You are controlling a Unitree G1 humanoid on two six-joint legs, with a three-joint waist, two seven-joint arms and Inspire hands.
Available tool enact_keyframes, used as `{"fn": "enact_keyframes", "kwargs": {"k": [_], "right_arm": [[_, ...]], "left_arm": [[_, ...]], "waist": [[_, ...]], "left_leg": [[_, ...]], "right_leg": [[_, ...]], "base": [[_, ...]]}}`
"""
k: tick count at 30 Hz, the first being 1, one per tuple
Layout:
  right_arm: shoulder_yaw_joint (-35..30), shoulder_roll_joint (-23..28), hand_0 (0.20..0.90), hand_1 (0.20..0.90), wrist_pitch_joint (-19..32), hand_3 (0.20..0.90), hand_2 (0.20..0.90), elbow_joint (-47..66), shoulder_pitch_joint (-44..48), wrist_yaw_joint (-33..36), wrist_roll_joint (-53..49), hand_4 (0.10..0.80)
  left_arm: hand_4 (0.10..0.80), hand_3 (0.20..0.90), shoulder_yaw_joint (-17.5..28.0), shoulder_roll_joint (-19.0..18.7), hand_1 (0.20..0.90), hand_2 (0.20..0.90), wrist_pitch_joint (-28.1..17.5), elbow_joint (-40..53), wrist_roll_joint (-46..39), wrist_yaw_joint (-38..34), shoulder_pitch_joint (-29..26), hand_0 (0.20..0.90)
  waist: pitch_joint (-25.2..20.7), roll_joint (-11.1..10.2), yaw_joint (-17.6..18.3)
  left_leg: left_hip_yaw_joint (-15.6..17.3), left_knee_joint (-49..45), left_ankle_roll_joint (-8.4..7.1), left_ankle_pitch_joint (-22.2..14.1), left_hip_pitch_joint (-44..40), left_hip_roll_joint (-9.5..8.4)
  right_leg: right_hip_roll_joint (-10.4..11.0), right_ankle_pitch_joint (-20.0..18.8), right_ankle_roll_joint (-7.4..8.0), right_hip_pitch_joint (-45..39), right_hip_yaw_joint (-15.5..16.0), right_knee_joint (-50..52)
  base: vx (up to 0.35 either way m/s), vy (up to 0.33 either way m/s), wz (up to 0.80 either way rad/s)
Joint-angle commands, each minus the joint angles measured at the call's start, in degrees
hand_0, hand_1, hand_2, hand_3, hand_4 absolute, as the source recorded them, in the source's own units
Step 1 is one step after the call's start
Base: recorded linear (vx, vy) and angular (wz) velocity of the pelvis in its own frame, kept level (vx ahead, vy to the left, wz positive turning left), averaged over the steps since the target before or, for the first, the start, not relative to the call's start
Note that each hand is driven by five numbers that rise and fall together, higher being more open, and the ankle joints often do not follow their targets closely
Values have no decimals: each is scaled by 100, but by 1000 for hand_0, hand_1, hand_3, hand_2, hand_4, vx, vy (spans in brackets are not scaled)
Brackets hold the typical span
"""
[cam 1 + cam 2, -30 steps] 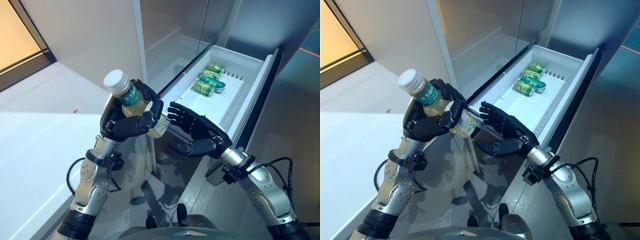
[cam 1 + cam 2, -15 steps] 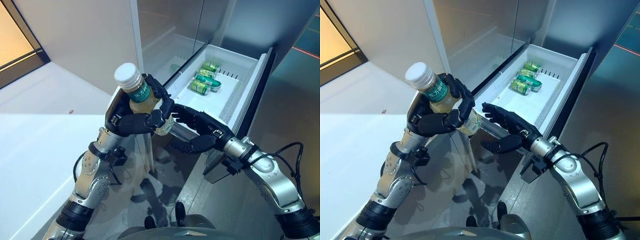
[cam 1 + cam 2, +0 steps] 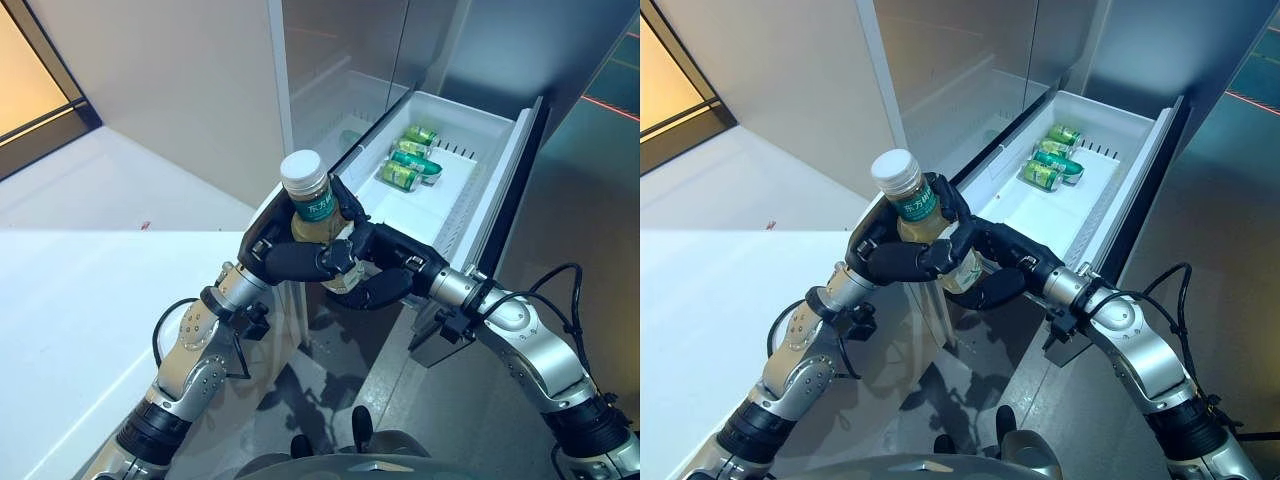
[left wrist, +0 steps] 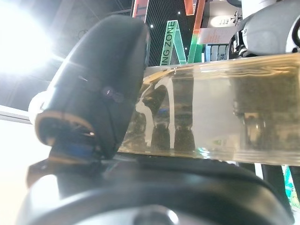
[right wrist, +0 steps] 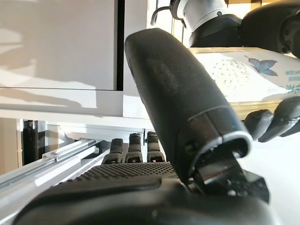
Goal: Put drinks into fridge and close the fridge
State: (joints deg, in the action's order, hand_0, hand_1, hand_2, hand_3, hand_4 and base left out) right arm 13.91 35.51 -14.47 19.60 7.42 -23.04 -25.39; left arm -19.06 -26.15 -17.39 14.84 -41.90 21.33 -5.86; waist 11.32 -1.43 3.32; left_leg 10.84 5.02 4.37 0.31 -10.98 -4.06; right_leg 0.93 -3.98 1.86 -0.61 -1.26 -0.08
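A clear bottle (image 3: 318, 210) of yellow drink, with a white cap and a green label, is held upright in front of the open fridge. My left hand (image 3: 285, 262) is shut round its middle; the left wrist view shows the thumb (image 4: 103, 79) pressed on the bottle (image 4: 225, 112). My right hand (image 3: 400, 272) comes in from the right and nears the bottle's lower part, fingers fairly straight and thumb (image 5: 178, 93) beneath. Its wrist view shows the bottle's label (image 5: 243, 70) past the thumb.
The white fridge drawer (image 3: 500, 170) is pulled out behind the hands, with four green cans (image 3: 408, 165) lying at its far end. Its dark front panel (image 3: 515, 190) stands to the right. A white counter (image 3: 80, 320) lies to the left.
My left hand has carried the bottle to the right and lower, toward the drawer. My right hand has narrowed the gap and is now close to the bottle's lower part.
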Motion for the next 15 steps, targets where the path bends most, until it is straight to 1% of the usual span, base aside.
{"fn": "enact_keyframes", "kwargs": {"k": [1,5,10,15], "right_arm": [[-38,-60,900,900,336,900,900,39,608,-137,-619,800],[41,-126,900,900,113,900,900,-73,566,-247,-895,800],[139,-104,900,900,71,900,900,-213,541,-355,-974,800],[109,-43,900,900,55,900,900,-227,488,-588,-864,800]], "left_arm": [[100,200,-242,356,300,300,-953,253,72,-20,-930,300],[100,200,-302,325,300,300,-1252,173,366,-170,-968,300],[100,200,-365,257,300,300,-1363,37,574,-397,-1019,300],[100,200,-302,172,300,300,-1425,-107,812,-643,-1007,300]], "waist": [[-716,-50,-62],[-718,-70,-68],[-738,-87,-68],[-747,-89,-51]], "left_leg": [[-735,-239,61,-555,292,-133],[-751,-259,47,-546,312,-131],[-741,-261,31,-531,327,-129],[-707,-248,10,-514,323,-116]], "right_leg": [[193,656,413,-69,187,584],[183,638,407,-70,192,567],[180,626,409,-61,219,563],[181,614,414,-51,241,559]], "base": [[0,0,0],[0,0,0],[0,0,0],[0,0,0]]}}
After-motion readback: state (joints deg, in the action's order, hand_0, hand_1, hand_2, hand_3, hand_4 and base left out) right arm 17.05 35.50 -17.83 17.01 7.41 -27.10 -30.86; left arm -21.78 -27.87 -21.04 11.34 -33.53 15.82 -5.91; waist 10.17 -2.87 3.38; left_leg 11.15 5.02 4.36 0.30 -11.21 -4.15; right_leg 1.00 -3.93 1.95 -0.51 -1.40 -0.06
